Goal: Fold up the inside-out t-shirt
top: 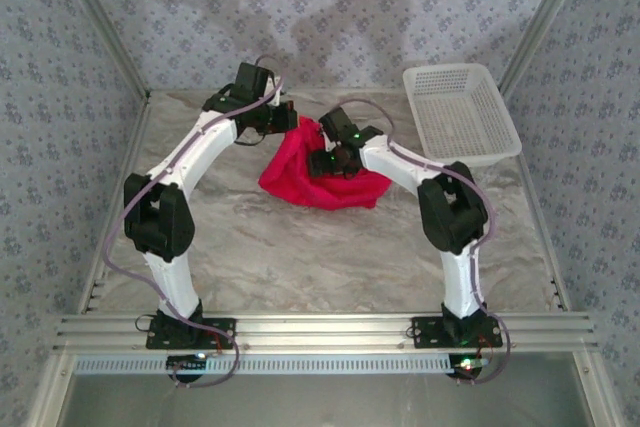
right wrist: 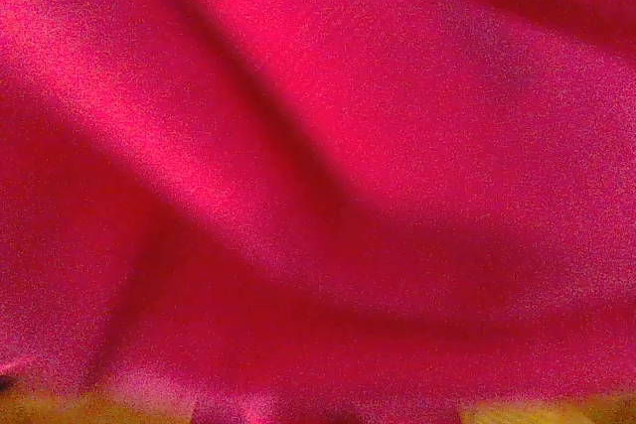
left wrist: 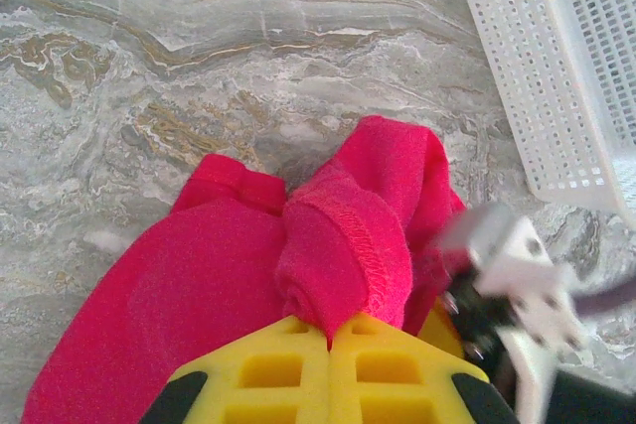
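The red inside-out t-shirt [top: 335,190] lay bunched in a heap on the marbled table [top: 300,257], past mid-table, between the two arms. It was left of the white mesh basket [top: 462,112], near it but not touching. The shirt was not flat and had no neat fold. It was a crumpled mound with one corner drawn up at its far-left side.

The left gripper [top: 284,119] sat at that raised corner. In the left wrist view its yellow fingers [left wrist: 268,369] were pressed together, with a wad of red cloth squeezed out between the tips. That pincer was together, clamped on the t-shirt. The pinched part showed a stitched hem with the seam thread exposed. The rest of the shirt spread away from the grip onto the table, mostly toward the lower left of that view. A corner of the basket stood on the table at upper right there, beyond the shirt.

The right gripper [top: 326,162] was down on top of the heap near its middle, wrist tipped toward the cloth. From above, its tips were lost against the fabric. The right wrist view had red cloth up close, with soft folds running diagonally and blurred yellow fingers [right wrist: 542,412] at the bottom edge. Whether that pincer stood apart or had cloth in it — could not tell. A blurred white and black part of the right arm [left wrist: 517,285] showed in the left wrist view, just beside the pinched cloth.
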Tool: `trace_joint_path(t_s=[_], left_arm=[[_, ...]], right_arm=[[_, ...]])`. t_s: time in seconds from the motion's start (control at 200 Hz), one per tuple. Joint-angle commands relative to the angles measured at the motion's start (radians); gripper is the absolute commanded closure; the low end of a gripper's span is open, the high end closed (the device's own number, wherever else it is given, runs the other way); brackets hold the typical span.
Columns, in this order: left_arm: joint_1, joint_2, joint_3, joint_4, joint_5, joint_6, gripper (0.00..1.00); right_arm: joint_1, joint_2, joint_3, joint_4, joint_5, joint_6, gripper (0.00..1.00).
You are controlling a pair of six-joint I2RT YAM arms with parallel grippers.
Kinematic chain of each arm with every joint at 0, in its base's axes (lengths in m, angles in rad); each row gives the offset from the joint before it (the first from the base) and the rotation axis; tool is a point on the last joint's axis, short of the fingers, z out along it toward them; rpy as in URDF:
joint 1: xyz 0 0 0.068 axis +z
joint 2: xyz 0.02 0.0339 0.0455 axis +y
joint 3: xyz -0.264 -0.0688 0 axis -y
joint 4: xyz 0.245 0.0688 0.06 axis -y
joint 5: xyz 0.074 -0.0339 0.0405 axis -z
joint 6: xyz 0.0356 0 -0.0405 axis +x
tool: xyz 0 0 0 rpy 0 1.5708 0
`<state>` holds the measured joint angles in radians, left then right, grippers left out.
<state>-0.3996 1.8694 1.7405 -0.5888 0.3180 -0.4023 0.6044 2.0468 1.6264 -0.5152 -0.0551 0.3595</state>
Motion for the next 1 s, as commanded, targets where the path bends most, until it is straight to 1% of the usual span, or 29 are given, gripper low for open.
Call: trace_joint_path(t_s=[0.0,0.045,0.135,0.155,0.16,0.225,0.29,0.375,0.48,0.575,0.655,0.725,0.805,0.839,0.894,0.949,0.994], left_arm=[[0.004,-0.062,0.027,-0.016,-0.002,0.005,1.00],[0.005,-0.066,0.024,-0.019,-0.003,0.009,1.00],[0.011,-0.075,0.023,-0.034,-0.009,0.021,1.00],[0.015,-0.077,0.023,-0.038,-0.012,0.023,1.00],[0.015,-0.077,0.023,-0.038,-0.012,0.024,1.00],[0.034,-0.082,0.020,-0.040,-0.022,0.032,1.00],[0.067,-0.077,0.018,-0.033,-0.035,0.031,1.00],[0.128,-0.052,0.022,-0.020,-0.036,0.009,1.00],[0.196,0.008,0.044,-0.022,-0.080,-0.016,1.00],[0.236,0.078,0.087,-0.050,-0.092,-0.030,1.00],[0.237,0.115,0.123,-0.072,-0.073,-0.038,1.00],[0.217,0.108,0.112,-0.035,-0.031,-0.061,1.00],[0.180,0.085,0.092,0.008,-0.004,-0.069,1.00],[0.168,0.074,0.084,0.020,0.010,-0.068,1.00],[0.155,0.045,0.058,0.034,0.021,-0.076,0.89],[0.150,0.001,0.003,0.059,0.016,-0.078,0.83],[0.149,-0.041,-0.054,0.079,-0.005,-0.078,0.77]], right_arm=[[-0.009,0.063,0.112,0.059,0.083,0.017,0.33],[-0.016,0.100,0.150,0.063,0.067,0.029,0.43],[-0.026,0.151,0.236,0.013,0.020,0.045,0.92],[-0.024,0.150,0.255,-0.009,0.013,0.041,0.99],[-0.024,0.149,0.258,-0.015,0.013,0.040,1.00],[-0.020,0.105,0.275,-0.076,0.016,0.013,1.00],[-0.021,0.028,0.267,-0.152,-0.001,-0.014,1.00],[-0.024,-0.104,0.246,-0.239,-0.070,-0.022,1.00],[-0.030,-0.270,0.241,-0.338,-0.150,-0.026,1.00],[-0.054,-0.408,0.249,-0.379,-0.218,0.004,1.00],[-0.083,-0.499,0.271,-0.378,-0.269,0.056,1.00],[-0.104,-0.551,0.276,-0.368,-0.299,0.096,1.00],[-0.143,-0.575,0.217,-0.291,-0.356,0.165,1.00],[-0.155,-0.571,0.182,-0.262,-0.353,0.201,1.00],[-0.162,-0.551,0.135,-0.259,-0.293,0.242,1.00],[-0.166,-0.523,0.091,-0.261,-0.255,0.262,1.00],[-0.181,-0.497,0.055,-0.262,-0.227,0.311,1.00]])
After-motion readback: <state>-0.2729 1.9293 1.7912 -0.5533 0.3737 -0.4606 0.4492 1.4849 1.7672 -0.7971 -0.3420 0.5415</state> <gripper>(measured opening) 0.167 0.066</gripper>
